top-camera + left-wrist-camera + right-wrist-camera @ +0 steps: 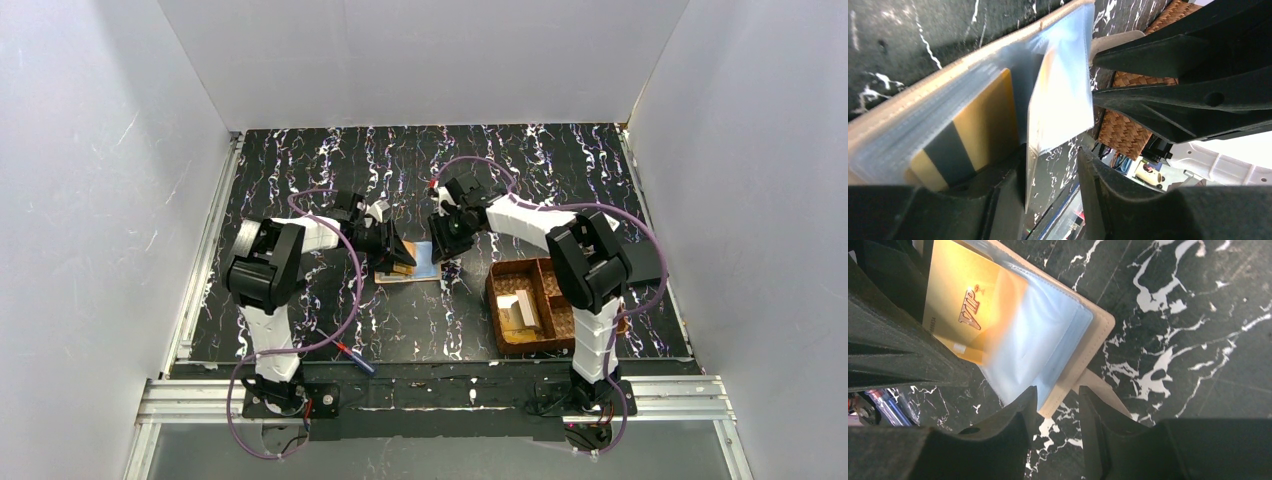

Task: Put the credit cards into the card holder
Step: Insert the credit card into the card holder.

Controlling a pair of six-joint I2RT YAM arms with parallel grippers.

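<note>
The card holder [418, 268] was laid open at the middle of the table [560, 170], with a gold card [960, 305] tucked inside. The left gripper [1050, 161] was spread around a lifted sleeve [1060, 95]. The right gripper [1057, 392] was spread around the cover's corner.

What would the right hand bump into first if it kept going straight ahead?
Probably the open card holder: its clear sleeves lie just ahead of the right hand; the gap is hard to judge.

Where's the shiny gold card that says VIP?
The gold VIP card lies in the open card holder, partly under a clear sleeve, top left in the right wrist view. The holder lies left of the woven basket.
</note>
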